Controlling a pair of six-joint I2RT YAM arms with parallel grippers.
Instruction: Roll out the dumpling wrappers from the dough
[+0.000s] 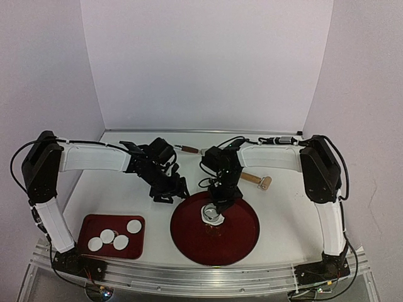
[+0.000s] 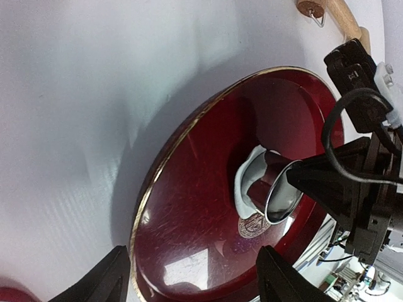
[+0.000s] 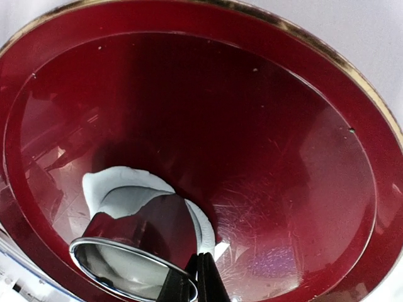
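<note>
- Four dumpling wrappers point(image 1: 121, 241) lie flat on a small red tray point(image 1: 94, 221) at the near left corner of the table point(image 1: 283, 214). They are thin white discs, neatly round and alike. Some sit close together, but I cannot tell whether any of them touch.
- I see no readable writing anywhere. The only mark is a pale round emblem point(image 2: 254, 224) on the floor of the round red plate point(image 3: 252, 126), just beside the dough, and it is too small and blurred to read.
- The ragged white dough piece point(image 3: 113, 185) lies on that plate, near its middle. Its edge is uneven and curls up a little on one side.
- A shiny metal ring point(image 3: 145, 226) stands on the dough, with white showing inside its mouth and around its base.
- My right hand point(image 3: 200, 277) is clenched on the ring's rim, its two fingertips pinched together there.
- My left hand point(image 2: 192, 264) is released, fingers spread wide, hanging above the table just beside the plate's left edge and grasping nothing.
- A wooden rolling pin point(image 1: 255, 180) lies on the table behind the plate, to the right.
</note>
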